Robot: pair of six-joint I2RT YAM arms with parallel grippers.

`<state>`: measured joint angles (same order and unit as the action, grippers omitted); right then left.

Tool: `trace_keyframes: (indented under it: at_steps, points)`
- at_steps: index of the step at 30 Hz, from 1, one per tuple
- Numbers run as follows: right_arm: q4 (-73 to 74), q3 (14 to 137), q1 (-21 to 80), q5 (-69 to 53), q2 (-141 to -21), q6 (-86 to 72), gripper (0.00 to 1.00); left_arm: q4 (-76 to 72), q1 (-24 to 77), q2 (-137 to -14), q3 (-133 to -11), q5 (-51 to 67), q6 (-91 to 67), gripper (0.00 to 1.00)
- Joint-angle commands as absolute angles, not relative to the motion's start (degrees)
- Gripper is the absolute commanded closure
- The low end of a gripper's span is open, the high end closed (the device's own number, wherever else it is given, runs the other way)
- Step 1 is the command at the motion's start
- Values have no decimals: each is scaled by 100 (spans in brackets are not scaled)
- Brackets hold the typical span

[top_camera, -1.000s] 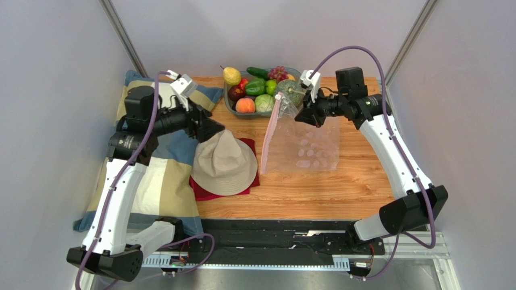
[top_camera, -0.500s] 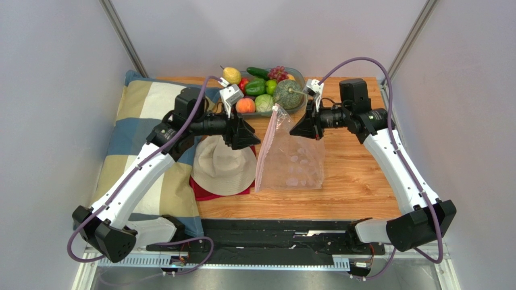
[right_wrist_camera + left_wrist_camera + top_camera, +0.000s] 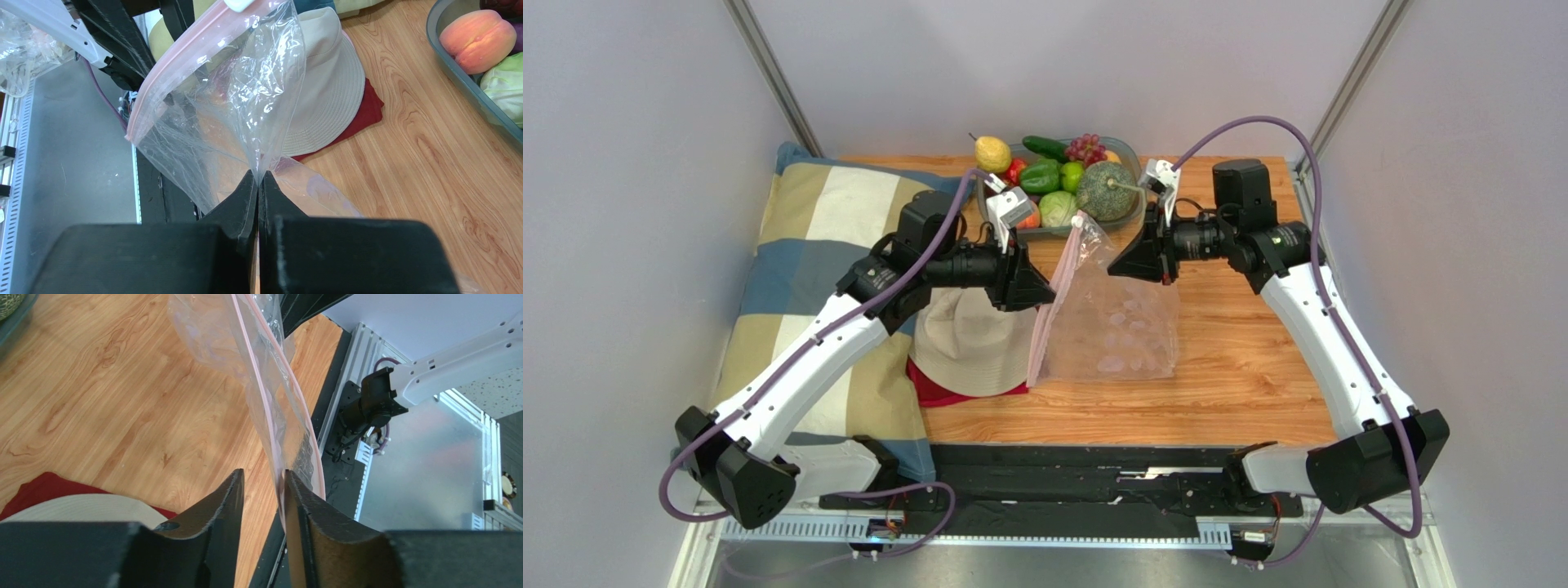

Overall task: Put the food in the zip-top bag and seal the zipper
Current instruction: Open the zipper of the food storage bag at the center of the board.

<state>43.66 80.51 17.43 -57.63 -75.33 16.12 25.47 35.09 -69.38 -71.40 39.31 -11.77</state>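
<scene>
Right wrist view shows the right tool (image 3: 258,179) pinched shut on the zip-top bag (image 3: 227,104), holding its film up over the tabletop (image 3: 430,159). The left tool (image 3: 264,478) stands slightly parted beside the zipper (image 3: 253,373) — not clamped on it. All the food (image 3: 1063,184) lies in the grey bowl (image 3: 469,76) — filling and sealing are both left to do.

text, labels, numbers: none readable
zip-top bag (image 3: 245,92): no print legible
arms (image 3: 830,343): nothing legible
bench (image 3: 1247,355): no lettering
</scene>
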Motion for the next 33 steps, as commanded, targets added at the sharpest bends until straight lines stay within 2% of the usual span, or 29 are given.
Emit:
trace_keyframes:
  at_steps: [1,3,4,5,7,8,10,13,17,20,26,33]
  points:
    - [3921,8060,1714,-6020,-7391,1328,100,2470,3568,-7083,-7136,3858,-1283,71]
    - [3526,8025,1714,-5925,-7488,935,97,2435,3568,-7136,-7207,3981,-1449,88]
    - [3324,8007,1705,-5776,-7540,723,89,2426,3568,-7180,-7338,3947,-1520,100]
    - [3122,8068,1714,-5574,-7585,564,70,2408,3568,-7189,-7400,3798,-1721,100]
    - [3181,8278,1635,-4845,-7725,238,40,2408,3560,-7277,-7662,3552,-1941,100]
    - [3303,8497,1574,-4573,-7734,124,20,2417,3560,-7312,-7768,3264,-2142,100]
    - [3384,8665,1251,-4096,-7656,-182,11,2487,3568,-7478,-8119,2885,-2398,100]
    - [3392,8745,697,-3921,-7480,-639,8,2855,3735,-7864,-8759,2042,-2724,100]
    - [3708,8675,501,-3937,-7076,-922,15,3794,4331,-8656,-9807,523,-3224,100]
    - [3631,8491,501,-4262,-6935,-1517,19,3981,4710,-9210,-10387,177,-3400,100]
    - [3174,7780,518,-4500,-6574,-2012,20,4017,4922,-10124,-11267,246,-3752,100]
    - [3410,7409,852,-3517,-6618,-1460,22,3771,4948,-10397,-11487,466,-3885,100]
